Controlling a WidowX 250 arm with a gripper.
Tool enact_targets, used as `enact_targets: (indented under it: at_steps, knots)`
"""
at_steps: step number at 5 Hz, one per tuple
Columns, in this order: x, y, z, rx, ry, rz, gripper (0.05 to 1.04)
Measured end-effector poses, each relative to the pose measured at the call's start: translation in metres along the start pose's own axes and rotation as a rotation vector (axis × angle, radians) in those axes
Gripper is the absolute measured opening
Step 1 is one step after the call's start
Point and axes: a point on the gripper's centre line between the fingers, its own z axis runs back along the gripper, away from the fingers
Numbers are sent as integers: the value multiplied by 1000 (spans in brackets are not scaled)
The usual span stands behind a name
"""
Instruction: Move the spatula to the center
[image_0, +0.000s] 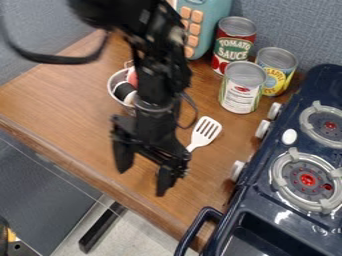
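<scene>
Spatula: the white spatula lies on the wooden counter, on the knob side of the stove, apart from it. The head is slotted and points away from the stove's handle end, toward the end where the cans stand. The long axis slants from upper right at the head to lower left at the handle, running roughly parallel to the stove's knobbed edge. The lower part of the handle passes out of sight behind the gripper.

Gripper: located on the knob side of the stove, farther from it than the spatula's head. It hangs down with its two fingers well spread, released, nothing seen clasped between them. Whether it touches the handle cannot be determined.

Other items: a red-labelled can, a yellow-labelled can and a white-labelled can stand upright in a group near the stove's upper corner. Beyond them from the stove is a teal object with orange buttons. Farthest from the stove, partly behind the arm, sits a metal bowl with items inside.
</scene>
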Motion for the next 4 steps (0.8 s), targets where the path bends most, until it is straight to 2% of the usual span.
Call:
enact_targets:
  at_steps: [1,2,3,4]
  knots:
    - [16,-7,4,29,-43,17,1001]
    - [28,-19,6,54,-57,-10,1001]
    - [28,-21,6,55,-54,-13,1001]
    - [28,-20,-3,55,-33,-13,1001]
